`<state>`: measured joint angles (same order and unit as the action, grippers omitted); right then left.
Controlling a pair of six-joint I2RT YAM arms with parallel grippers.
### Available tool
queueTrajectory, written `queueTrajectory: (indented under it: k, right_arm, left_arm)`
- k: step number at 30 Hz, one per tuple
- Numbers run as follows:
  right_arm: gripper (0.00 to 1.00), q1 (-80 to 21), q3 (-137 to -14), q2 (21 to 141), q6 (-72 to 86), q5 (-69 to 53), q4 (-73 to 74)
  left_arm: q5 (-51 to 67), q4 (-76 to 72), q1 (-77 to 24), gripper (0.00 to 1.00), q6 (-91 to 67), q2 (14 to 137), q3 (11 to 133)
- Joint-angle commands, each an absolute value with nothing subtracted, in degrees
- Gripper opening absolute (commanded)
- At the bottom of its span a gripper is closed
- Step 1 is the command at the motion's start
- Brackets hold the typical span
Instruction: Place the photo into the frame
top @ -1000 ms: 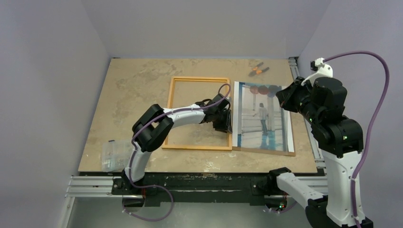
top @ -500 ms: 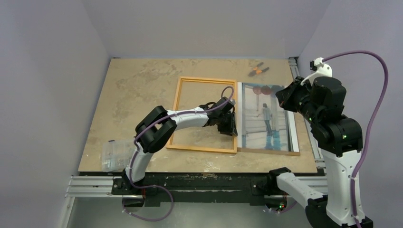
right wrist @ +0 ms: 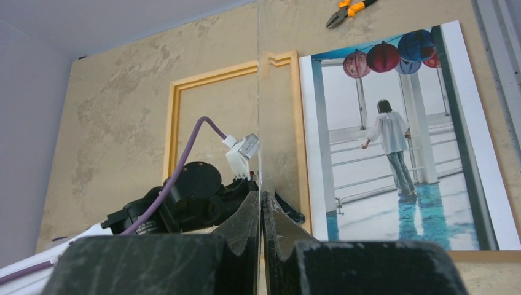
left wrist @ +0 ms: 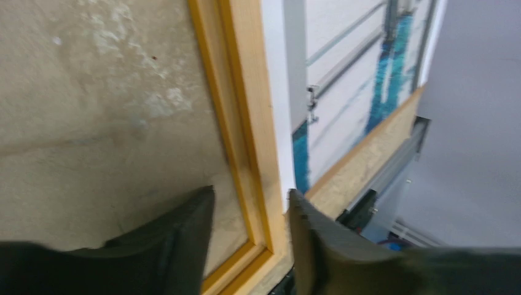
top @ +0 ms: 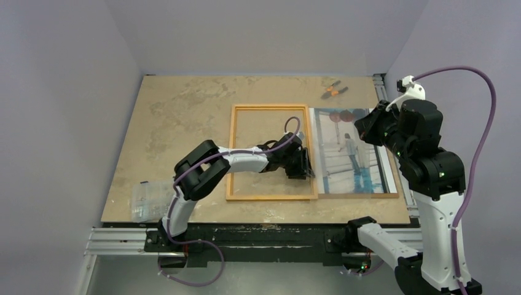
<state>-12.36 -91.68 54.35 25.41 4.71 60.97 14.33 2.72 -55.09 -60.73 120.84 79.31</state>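
Note:
The frame lies flat mid-table, thin and orange, with the tabletop showing through it. My left gripper stands low over its right rail near the front corner. In the left wrist view the jaws are open astride that rail: the right finger touches the outer edge, the left one stands clear inside. The photo lies face up against the frame's right side, on a brown backing board. My right gripper hangs above the photo, shut on a clear pane seen edge-on.
Orange-handled pliers lie at the back right. A clear plastic packet sits at the front-left corner. The backing board's right edge stops just short of the metal rail along the table's right side. Grey walls close in on three sides.
The frame has slid to the right with my left gripper on its rail and squared up. The photo and its board have shifted right too. My right arm has barely moved.

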Motion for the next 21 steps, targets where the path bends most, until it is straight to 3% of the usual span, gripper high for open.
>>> queueTrajectory:
  k: [1, 3, 6, 14, 21]
  right_arm:
    - [0.00, -12.33, -91.52, 53.72, 25.31, 3.17, 58.47]
    - [0.00, -12.36, -91.27, 53.75, 25.59, 2.64, 58.28]
    - [0.00, -12.30, -91.48, 53.82, 25.76, 1.83, 58.19]
    - [0.00, -12.31, -90.65, 53.71, 26.30, 0.15, 57.27]
    - [0.00, -12.28, -87.79, 53.42, 27.27, -3.20, 55.35]
  left_arm:
    - [15.18, -8.22, -54.77, 0.56, -61.46, 113.54, 73.56]
    - [14.62, -9.89, -54.11, 0.72, -60.43, 110.49, 70.82]
    - [13.62, -10.97, -52.48, 0.82, -58.07, 105.43, 67.21]
    - [13.85, -11.71, -44.45, 0.83, -55.58, 89.92, 54.74]
    - [8.65, 4.16, -37.60, 0.82, -47.92, 74.24, 49.76]
